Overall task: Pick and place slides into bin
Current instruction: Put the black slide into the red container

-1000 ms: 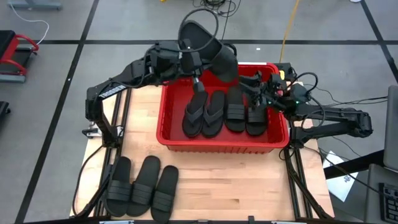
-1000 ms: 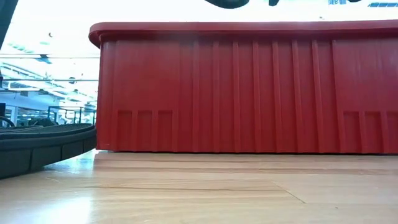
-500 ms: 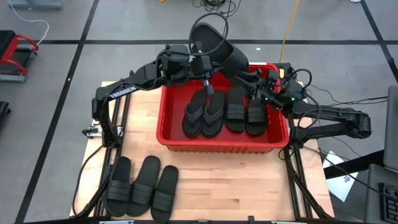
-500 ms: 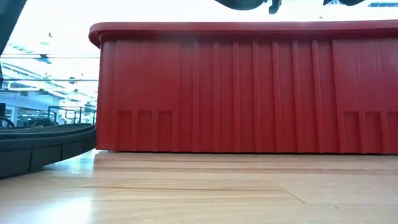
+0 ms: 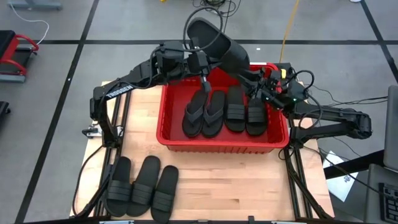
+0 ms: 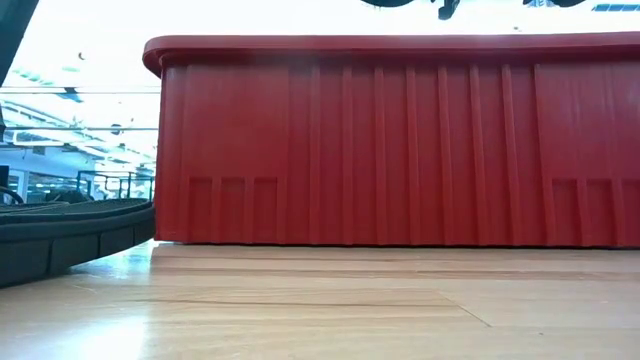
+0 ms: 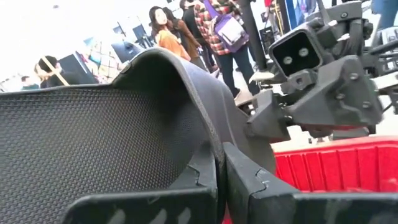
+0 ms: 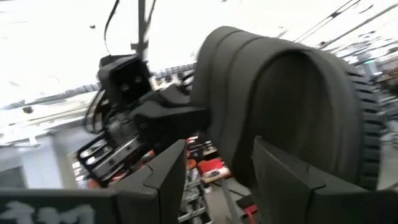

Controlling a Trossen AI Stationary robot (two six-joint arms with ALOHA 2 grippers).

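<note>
High view: slide (image 5: pixel 214 46) between both tools

slides: four in red bin (image 5: pixel 171 140) | three on table | one aloft (image 5: pixel 214 48)

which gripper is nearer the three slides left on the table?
Left. The left gripper, shut on a raised slide, hangs over the bin's far edge; the right gripper sits farther right of the three slides.
</note>
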